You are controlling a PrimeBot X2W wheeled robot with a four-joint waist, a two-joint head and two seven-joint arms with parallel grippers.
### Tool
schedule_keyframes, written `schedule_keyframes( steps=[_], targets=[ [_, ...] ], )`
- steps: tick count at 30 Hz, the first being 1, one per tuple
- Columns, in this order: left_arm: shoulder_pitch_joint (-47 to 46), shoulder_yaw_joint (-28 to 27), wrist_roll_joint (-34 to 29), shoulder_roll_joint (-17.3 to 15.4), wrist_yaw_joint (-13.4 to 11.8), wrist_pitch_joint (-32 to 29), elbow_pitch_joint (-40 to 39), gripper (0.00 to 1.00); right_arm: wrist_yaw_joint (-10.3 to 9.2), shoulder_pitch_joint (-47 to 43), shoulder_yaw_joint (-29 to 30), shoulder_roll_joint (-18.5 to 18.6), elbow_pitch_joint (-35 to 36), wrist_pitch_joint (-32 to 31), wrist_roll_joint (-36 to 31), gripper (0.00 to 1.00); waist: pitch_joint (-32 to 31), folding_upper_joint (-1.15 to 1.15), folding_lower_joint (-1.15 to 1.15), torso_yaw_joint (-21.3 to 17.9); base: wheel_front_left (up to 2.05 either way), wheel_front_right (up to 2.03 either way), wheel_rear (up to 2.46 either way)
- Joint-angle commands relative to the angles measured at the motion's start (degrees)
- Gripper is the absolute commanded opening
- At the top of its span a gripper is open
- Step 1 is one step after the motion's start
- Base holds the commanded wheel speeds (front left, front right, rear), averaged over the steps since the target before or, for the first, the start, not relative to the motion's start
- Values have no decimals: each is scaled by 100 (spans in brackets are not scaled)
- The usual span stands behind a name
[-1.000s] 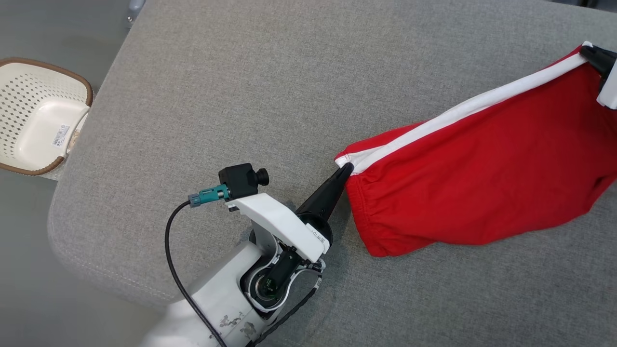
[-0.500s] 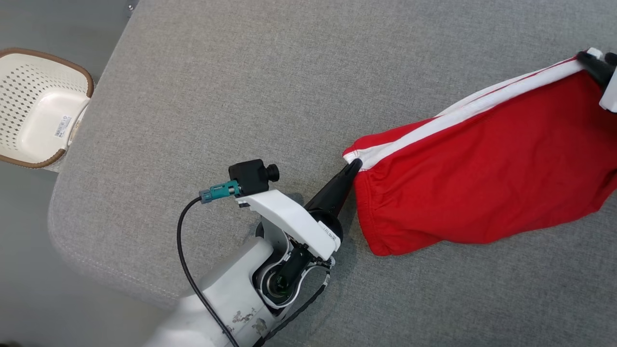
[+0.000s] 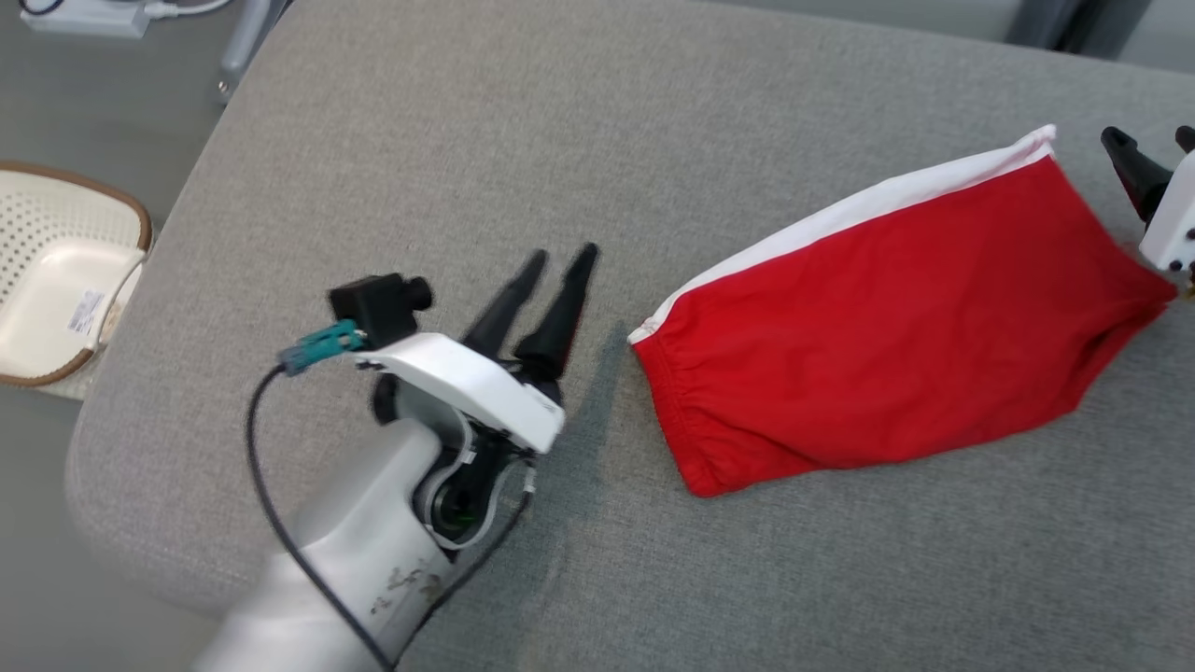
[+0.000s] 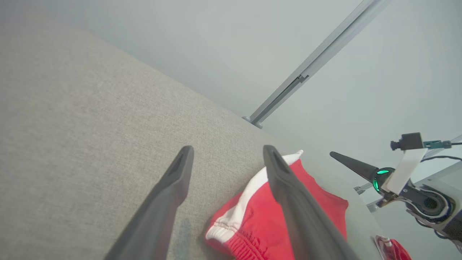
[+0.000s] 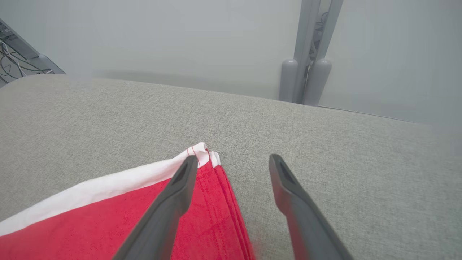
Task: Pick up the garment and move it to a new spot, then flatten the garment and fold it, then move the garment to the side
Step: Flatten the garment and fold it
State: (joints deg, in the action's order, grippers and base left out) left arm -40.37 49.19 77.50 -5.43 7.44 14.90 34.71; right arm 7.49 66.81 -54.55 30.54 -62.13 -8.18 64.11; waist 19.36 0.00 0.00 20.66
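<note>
On the cushion [image 3: 467, 140], the left gripper [image 3: 564, 252] near the garment [image 3: 887, 317] waistband and the right gripper [image 3: 1148, 135] beside its hem corner both stand spread apart.

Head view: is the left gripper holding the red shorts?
No: the left gripper has its fingers spread, apart from the red shorts.

The right gripper [image 5: 233, 160] hangs with its two dark fingers spread wide, holding nothing; the finger on the view's left crosses the corner of the red garment [image 5: 90, 224], by its white band; the other is over bare grey cushion [image 5: 343, 151]; the garment lies flat on that cushion; behind stand two grey posts [image 5: 305, 77] against a pale wall; cables [image 5: 14, 61] trail at far left.
</note>
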Motion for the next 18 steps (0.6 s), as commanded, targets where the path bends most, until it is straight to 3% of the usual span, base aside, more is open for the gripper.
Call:
schedule_keyframes(
  steps=[1,6,10,15,18],
  targets=[
    [153,-469,-736,-96,2,26,99,100,0,-207,-55,33,105,334,-27,100,-298,0,0,-196,0,0,0],
    [634,-1743,-2392,-23,2,27,-47,100,0,-541,-124,93,326,1338,-117,100,-689,0,0,-456,0,0,0],
    [1218,-2777,-3613,105,-39,27,-474,100,0,-942,55,-54,586,1945,219,100,-984,0,0,-687,0,0,0],
    [1881,-3710,-4728,214,-87,27,-1053,100,-1,-1393,-10,90,881,2323,-143,100,-1282,0,0,-966,0,0,0],
    [2240,-4088,-5050,228,-110,27,-1339,100,0,-1574,595,83,1153,2345,-628,100,-1412,0,0,-1146,0,0,0]
  ],
)
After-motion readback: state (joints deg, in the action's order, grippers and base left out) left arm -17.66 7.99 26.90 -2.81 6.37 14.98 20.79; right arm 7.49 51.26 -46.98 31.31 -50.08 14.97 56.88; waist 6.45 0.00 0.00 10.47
